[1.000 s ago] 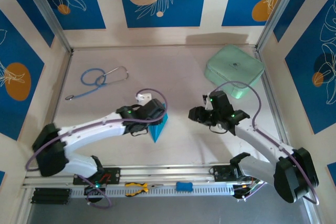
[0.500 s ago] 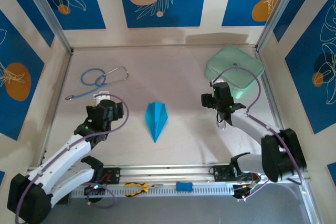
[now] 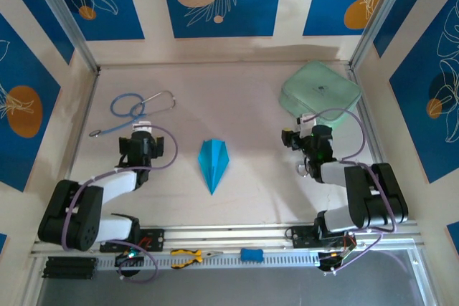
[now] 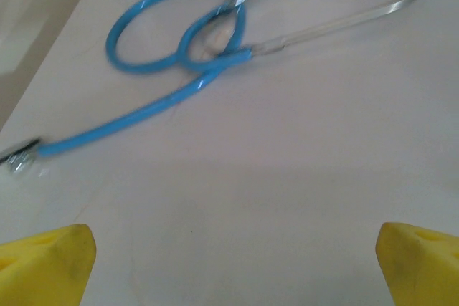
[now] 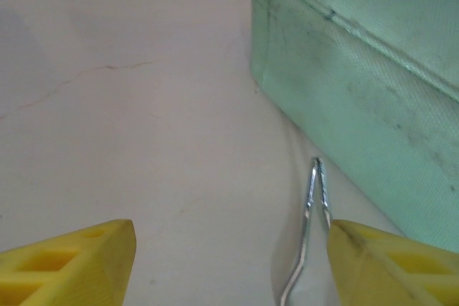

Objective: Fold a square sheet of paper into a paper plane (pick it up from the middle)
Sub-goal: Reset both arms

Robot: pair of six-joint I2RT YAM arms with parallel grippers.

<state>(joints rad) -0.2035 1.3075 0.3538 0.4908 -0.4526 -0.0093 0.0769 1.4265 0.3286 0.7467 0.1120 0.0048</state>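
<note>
Cyan-blue paper plane [image 3: 213, 164], top view: lies flat mid-table, a slim dart with its nose toward the arm bases, a centre crease and two wings at the far end. It is well apart from both arms. Left gripper [image 3: 140, 138] is off to its left, near the blue-tubed stethoscope [image 3: 136, 109]. Right gripper [image 3: 295, 136] is off to its right, just beside the mint-green case [image 3: 320, 93].

Left wrist: yellow fingertips [image 4: 43, 263] at the frame corners, jaws spread wide, only bare table [image 4: 287, 177] between them.

Right wrist: yellow fingertips [image 5: 72, 263] well apart, gripping nothing. A pair of metal forceps lies by the right-hand finger.
</note>
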